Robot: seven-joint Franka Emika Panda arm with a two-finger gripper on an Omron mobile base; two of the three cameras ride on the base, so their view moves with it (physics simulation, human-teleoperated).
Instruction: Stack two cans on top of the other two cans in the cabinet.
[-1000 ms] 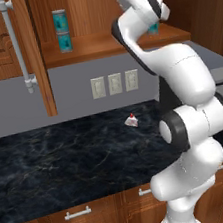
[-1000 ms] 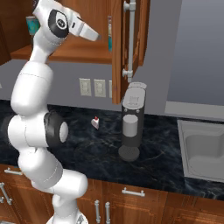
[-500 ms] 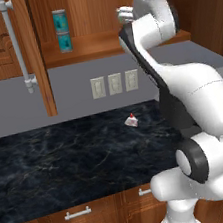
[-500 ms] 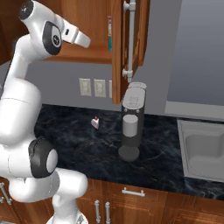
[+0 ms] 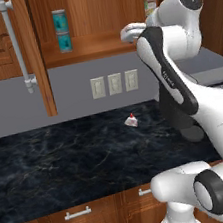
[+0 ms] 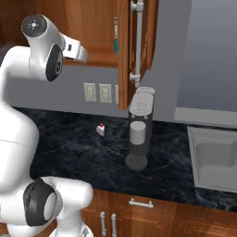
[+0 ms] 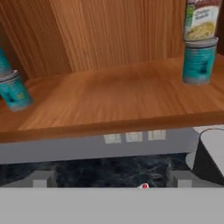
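Going L to R along the cabinet [image 5: 94,15] shelf [image 7: 113,100]: the L stack [image 5: 61,31] is standing w/ one teal can on another, rims lining up, so that pair is looking done. In the hand view its lower can [image 7: 15,92] is sitting near the L end of the shelf. Mid-shelf is lying bare. At the R, the cream-green can [image 7: 200,18] is resting on a teal can [image 7: 199,61], upright, prob. the 2nd stack. The gripper [image 5: 131,31] is hanging just off the shelf's front edge, carrying nothing; how far the jaws are standing apart, can't tell. Below, a small red-white item [image 5: 131,121] is lying on the dark surface [image 5: 65,161].
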